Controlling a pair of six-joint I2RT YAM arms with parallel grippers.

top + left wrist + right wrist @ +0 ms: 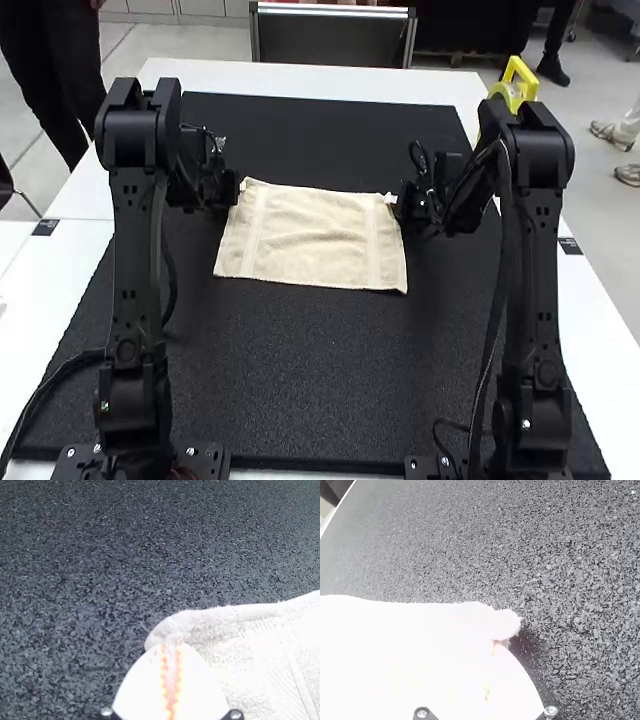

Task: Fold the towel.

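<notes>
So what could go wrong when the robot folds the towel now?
The left gripper and right gripper pinch the towel just at its two far corners, so one might slip out. If they pull unevenly, the fold could come out crooked. The towel's middle looks a bit wrinkly, so bumps might get folded in.

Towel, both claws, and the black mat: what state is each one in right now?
Towel: laid out as a rectangle, slightly wrinkled; whether it is already folded once, I can't tell.
Left claw: shut on the towel's far left corner.
Right claw: shut on the towel's far right corner.
Black mat: flat on the table.
</notes>
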